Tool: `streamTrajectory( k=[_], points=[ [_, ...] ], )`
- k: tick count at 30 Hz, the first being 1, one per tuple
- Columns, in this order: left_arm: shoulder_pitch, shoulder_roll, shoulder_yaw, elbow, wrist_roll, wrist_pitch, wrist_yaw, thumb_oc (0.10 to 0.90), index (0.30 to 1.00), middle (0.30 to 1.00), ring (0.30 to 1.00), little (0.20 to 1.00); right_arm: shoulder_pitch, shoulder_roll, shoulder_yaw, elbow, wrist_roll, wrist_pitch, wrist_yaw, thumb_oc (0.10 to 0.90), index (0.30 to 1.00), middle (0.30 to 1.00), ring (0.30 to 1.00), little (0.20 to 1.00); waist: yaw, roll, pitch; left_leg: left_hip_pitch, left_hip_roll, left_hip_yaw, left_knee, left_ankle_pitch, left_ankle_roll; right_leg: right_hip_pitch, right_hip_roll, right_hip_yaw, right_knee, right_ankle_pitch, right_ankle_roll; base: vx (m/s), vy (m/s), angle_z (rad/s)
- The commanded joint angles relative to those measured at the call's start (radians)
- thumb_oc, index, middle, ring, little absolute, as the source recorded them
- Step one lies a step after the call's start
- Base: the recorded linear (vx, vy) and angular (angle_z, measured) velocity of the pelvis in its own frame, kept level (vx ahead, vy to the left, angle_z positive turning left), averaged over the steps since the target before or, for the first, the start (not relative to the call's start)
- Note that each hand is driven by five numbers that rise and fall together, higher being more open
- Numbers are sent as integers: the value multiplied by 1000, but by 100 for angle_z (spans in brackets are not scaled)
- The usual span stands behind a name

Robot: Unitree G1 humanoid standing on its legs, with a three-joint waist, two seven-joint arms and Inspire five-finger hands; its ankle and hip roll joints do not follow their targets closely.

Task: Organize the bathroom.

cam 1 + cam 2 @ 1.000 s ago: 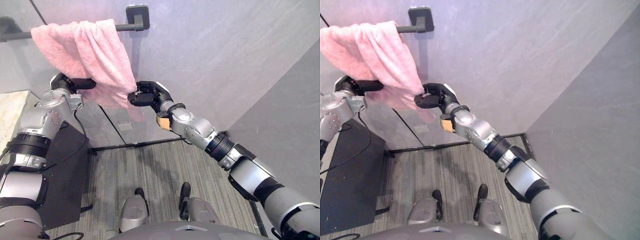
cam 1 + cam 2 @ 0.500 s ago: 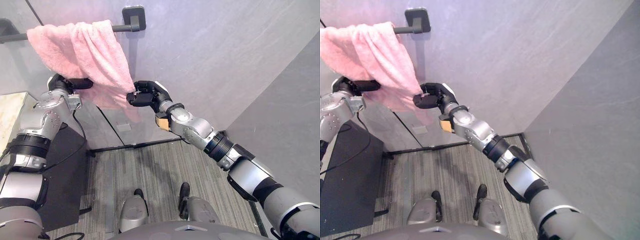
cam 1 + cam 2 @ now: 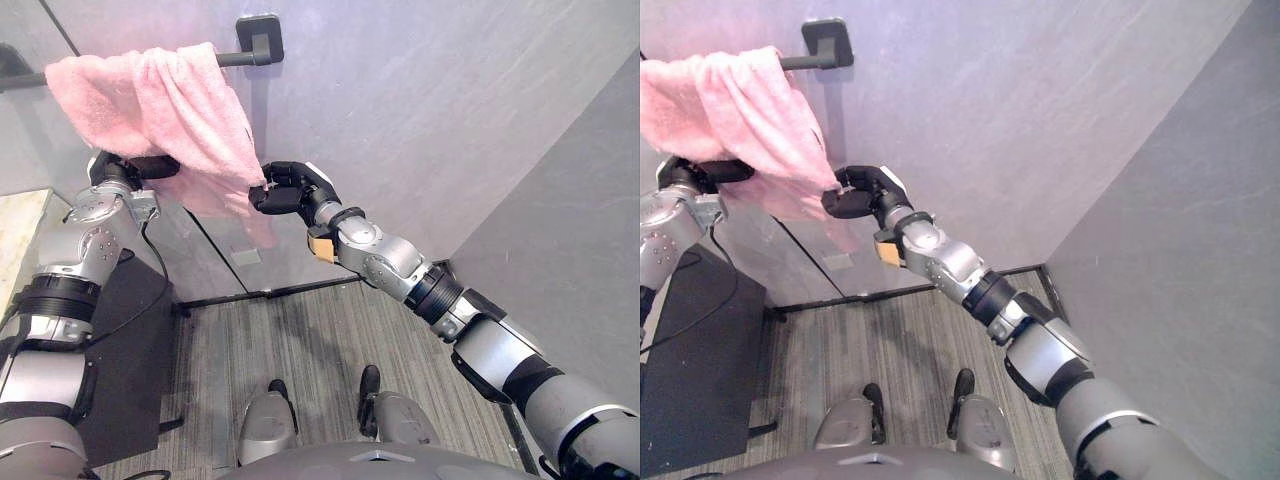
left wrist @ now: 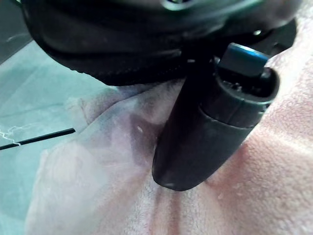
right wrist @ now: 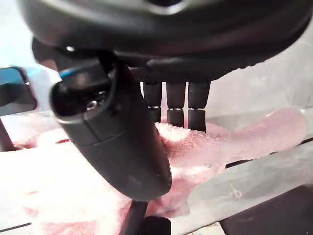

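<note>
On the rail (image 3: 230,58) a towel (image 3: 160,100) is being spread, pinched by both hands' fingers (image 5: 176,105); an even outward pull is needed next

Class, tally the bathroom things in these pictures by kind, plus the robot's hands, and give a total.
Pink towel: 1
Towel bar: 1
Robot hands, left hand and right hand, both gripping the towel: 2
Total: 4

I see a pink towel (image 3: 160,100) of soft, fluffy terry cloth over a matt black rail (image 3: 228,58), apparently metal. The wall (image 3: 450,100) looks like smooth grey stone with a faint sheen. The floor (image 3: 300,340) is streaked carpet, matt grey.
</note>
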Motion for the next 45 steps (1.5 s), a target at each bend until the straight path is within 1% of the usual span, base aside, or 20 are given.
streamTrajectory(
  k=[1,4,7,8,9,12,13,15,16,20,24,25,28,30,34,35,40,45],
  points=[
    [19,155,279,188,44,-155,174,400,300,300,300,300,-85,6,-41,-7,-48,-85,1,400,300,300,300,300,45,30,-92,42,16,-3,42,-39,6,31,-105,37,36,-118,136,0,0,0],
    [88,78,302,225,-11,-143,131,400,300,300,300,300,-96,-2,-53,2,-50,-75,11,400,300,300,300,300,44,31,-85,40,15,-11,39,-40,9,25,-102,38,39,-123,133,0,0,0],
    [94,70,306,225,-15,-145,128,400,300,300,300,300,-97,-4,-55,1,-51,-72,14,400,300,300,300,300,44,31,-84,39,14,-12,39,-40,9,24,-102,39,40,-123,133,-11,9,2],
    [122,32,316,230,-69,-152,135,400,300,300,300,300,-101,-8,-66,0,-62,-62,26,400,300,300,300,300,42,34,-75,34,12,-12,41,-40,10,17,-101,41,42,-122,133,-47,36,8],
    [136,13,323,232,-83,-153,143,400,300,300,300,300,-101,-8,-69,2,-67,-62,28,400,300,300,300,300,41,34,-69,34,12,-12,42,-40,10,14,-101,42,44,-120,133,-59,43,7],
    [167,-18,333,239,-96,-183,173,400,300,300,300,300,-103,-11,-74,7,-73,-63,33,400,300,300,300,300,43,34,-61,30,9,-16,42,-40,12,8,-103,43,50,-121,134,-12,7,1],
    [185,-30,342,242,-91,-203,183,400,300,300,300,300,-106,-13,-80,12,-77,-63,42,400,300,300,300,300,43,33,-57,27,8,-17,43,-40,12,5,-103,45,52,-121,135,-35,16,-1],
    [196,-33,349,245,-83,-214,188,400,300,300,300,300,-108,-14,-83,11,-85,-62,48,400,300,300,300,300,41,34,-53,25,7,-16,42,-39,13,0,-102,46,53,-120,135,-34,15,-2],
    [203,-39,349,253,-72,-234,195,400,300,300,300,300,-112,-16,-83,15,-85,-65,49,400,300,300,300,300,40,33,-50,23,6,-15,40,-38,14,-3,-102,48,53,-119,134,-26,10,-4],
    [219,-40,355,271,-51,-277,190,400,300,300,300,300,-118,-25,-81,23,-85,-74,53,400,300,300,300,300,38,33,-46,20,4,-15,35,-37,14,-11,-101,52,52,-118,135,-5,2,-1],
    [217,-45,353,275,-18,-310,214,400,300,300,300,300,-120,-28,-84,33,-82,-78,55,400,300,300,300,300,35,32,-45,22,3,-11,28,-35,14,-13,-99,54,51,-118,134,0,0,0],
    [217,-45,353,275,-18,-310,214,400,300,300,300,300,-120,-28,-84,33,-82,-78,55,400,300,300,300,300,35,32,-45,22,3,-11,28,-35,14,-13,-99,54,51,-118,134,0,0,0],
    [215,-40,359,263,38,-357,268,400,300,300,300,300,-123,-34,-81,46,-101,-78,48,400,300,300,300,300,33,31,-47,21,0,-10,23,-32,15,-17,-96,58,50,-118,133,0,0,0],
    [213,-20,366,264,74,-364,284,400,300,300,300,300,-126,-42,-77,55,-114,-81,44,400,300,300,300,300,33,31,-49,21,-1,-8,23,-33,15,-19,-96,60,51,-118,133,3,-1,-2],
    [205,13,369,271,104,-379,294,400,300,300,300,300,-130,-51,-71,57,-143,-67,31,400,300,300,300,300,31,33,-52,25,-2,-6,20,-35,16,-18,-96,64,50,-117,133,13,-3,-4],
    [201,20,368,273,104,-377,294,400,300,300,300,300,-131,-53,-69,60,-147,-67,28,400,300,300,300,300,31,33,-53,25,-3,-5,19,-35,17,-17,-97,63,49,-117,133,14,-1,-4],
    [175,63,368,302,96,-382,298,400,300,300,300,300,-146,-71,-73,90,-193,-58,-54,400,300,300,300,300,26,39,-55,27,-8,-1,10,-33,17,-20,-97,64,43,-113,132,0,0,0],
    [155,98,375,337,92,-391,291,400,300,300,300,300,-171,-117,-91,123,-233,-61,-64,400,300,300,300,300,20,43,-50,25,-10,5,8,-33,19,-26,-97,69,46,-114,132,-8,5,-3]
  ],
)
